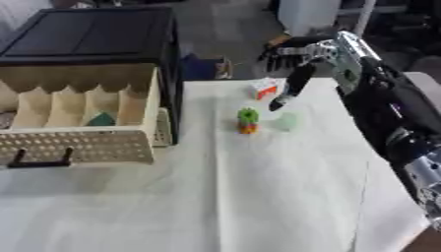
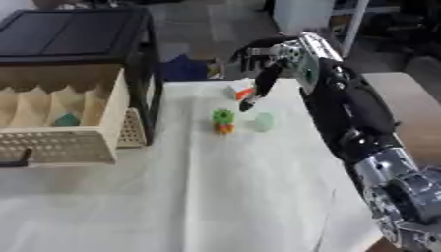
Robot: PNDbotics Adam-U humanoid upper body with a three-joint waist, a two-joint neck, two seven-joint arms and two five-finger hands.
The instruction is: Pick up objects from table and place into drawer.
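Our right hand [image 1: 297, 66] reaches out over the far end of the table [image 1: 258, 197], at about 1 o'clock from the table's middle. Its fingers are relaxed and hold nothing; one long finger [image 1: 289, 96] points down toward the cloth, ending between the three small objects that remain to be picked up. The white and orange-red block [image 1: 265, 89] sits farthest out, at 12 o'clock from the green and orange stacked toy [image 1: 248, 120]. The pale green object [image 1: 286, 121] lies at 3 o'clock from that toy, near it but apart. We judge the hand to be poised above this cluster so that it can descend on one piece, probably the block or the pale green object; which one cannot be told.

The beige drawer [image 1: 86, 142] stands pulled out of the black cabinet [image 1: 86, 34] at 9 o'clock, its dividers exposed, so that items can be dropped in from above. A teal object [image 1: 102, 118] already lies in one compartment. Our left hand does not show.
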